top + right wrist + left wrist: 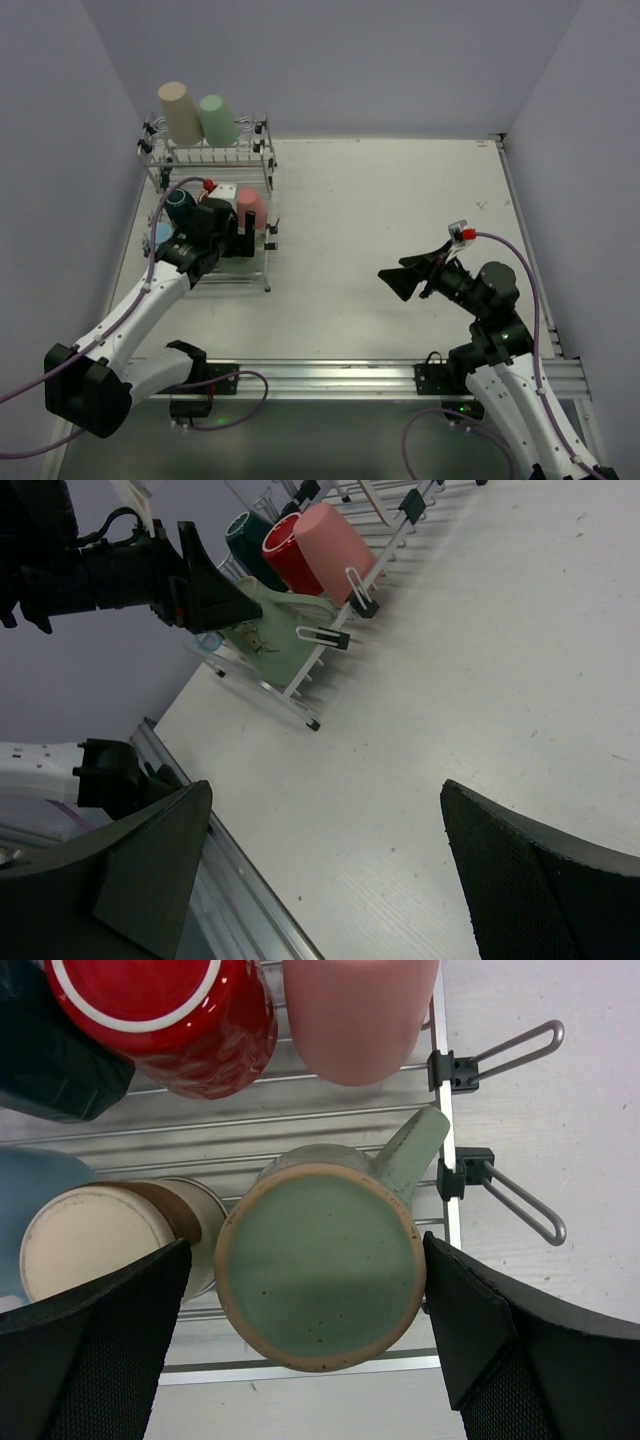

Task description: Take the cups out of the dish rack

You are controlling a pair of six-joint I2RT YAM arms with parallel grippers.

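The chrome dish rack (207, 156) stands at the table's far left. A beige cup (180, 112) and a mint green cup (216, 118) sit upside down on its raised back tier. On the lower tier are a dark green cup (181, 206), a pink cup (251, 207) and a red cup (170, 1020). My left gripper (306, 1250) is open, its fingers either side of an upturned pale green mug (320, 1265) with a brown rim. A cream cup (95, 1245) and a light blue cup (30, 1180) sit to the mug's left. My right gripper (400, 281) hangs open over bare table.
Two wire hooks (520, 1050) on black clips stick out from the rack's right side, close to my right finger. Grey walls close in the table on the left, back and right. An aluminium rail (340, 376) runs along the near edge between the arm bases.
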